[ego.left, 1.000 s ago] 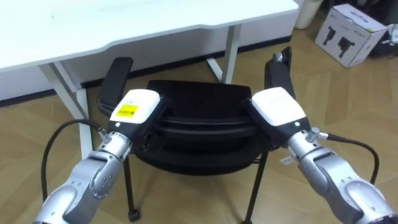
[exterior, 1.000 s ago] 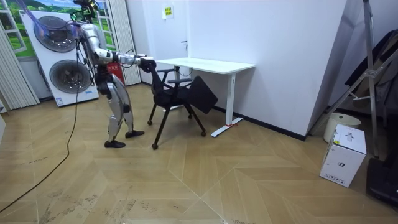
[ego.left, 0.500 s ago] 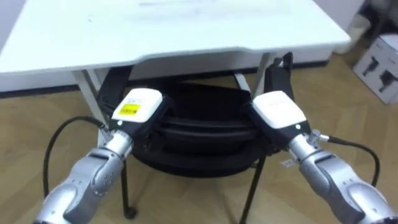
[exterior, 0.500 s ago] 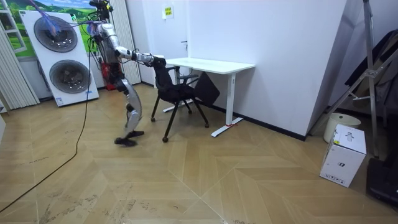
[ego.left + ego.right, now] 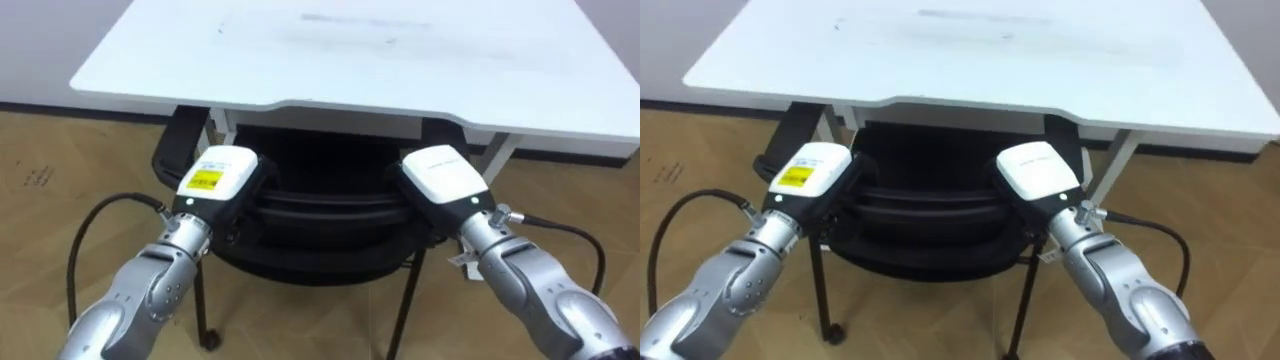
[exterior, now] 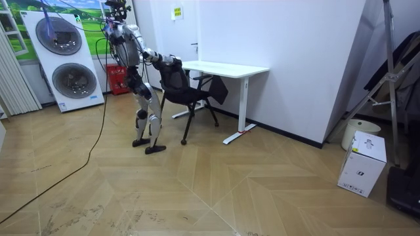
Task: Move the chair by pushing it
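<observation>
Left hand (image 5: 218, 178): rests on the backrest's left corner. Its fingers are hidden, so I cannot tell the grip.
Right hand (image 5: 445, 178): the same, at the right corner.
Black office chair with thin metal legs (image 5: 322, 225): between both hands. Since a second ago its seat has gone under the bench, so I judge the push is nearly done.
White rectangular bench (image 5: 350, 50): just beyond the hands.
In the way: the white bench leg (image 5: 503, 155) beyond the right hand, and the black armrest (image 5: 180, 145) close under the edge.

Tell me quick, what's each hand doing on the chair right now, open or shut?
Left hand: against the left end of the chair back; open or shut cannot be told.
Right hand: against the right end; cannot be told either.
</observation>
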